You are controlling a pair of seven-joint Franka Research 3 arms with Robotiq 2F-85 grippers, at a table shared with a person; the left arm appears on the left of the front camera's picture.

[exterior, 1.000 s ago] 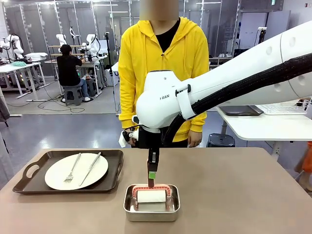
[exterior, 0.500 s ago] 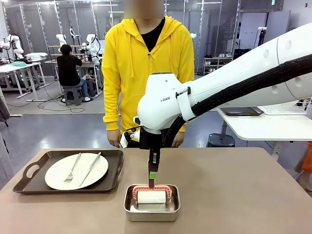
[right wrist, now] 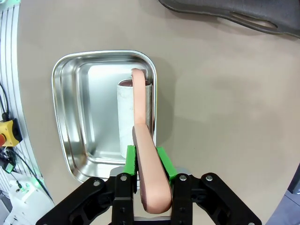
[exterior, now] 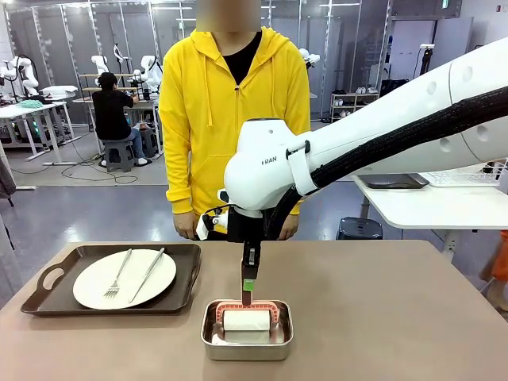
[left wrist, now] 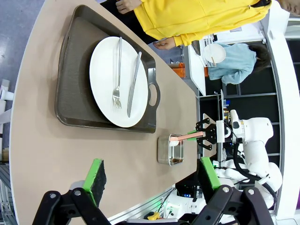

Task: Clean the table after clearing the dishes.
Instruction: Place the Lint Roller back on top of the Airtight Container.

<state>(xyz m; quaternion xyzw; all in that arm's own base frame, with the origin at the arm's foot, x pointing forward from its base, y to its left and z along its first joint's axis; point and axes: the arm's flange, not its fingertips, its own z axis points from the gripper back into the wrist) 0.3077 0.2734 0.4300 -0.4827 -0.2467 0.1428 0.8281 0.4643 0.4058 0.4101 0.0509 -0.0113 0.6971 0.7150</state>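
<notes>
The right pincer [right wrist: 149, 161] is clenched on the pink handle [right wrist: 142, 136] of a white roller [exterior: 246, 320] that sits directly below it in the steel pan [exterior: 210, 337]. The cleaning tool is gripped but, by the look of it, already used and set back. The left pincer [left wrist: 152, 174] hangs released above the surface [exterior: 381, 317], holding nothing. Beyond the right pincer and off to its left, one dark tray [exterior: 59, 303] sits on the surface with a plate [exterior: 91, 287], fork [exterior: 117, 276] and knife [exterior: 148, 274] on it. Clearing therefore looks finished, and wiping looks done. Farther off, past the right pincer at the far edge, a person [exterior: 234, 119] stands with hands lowered — not touching the tray.
</notes>
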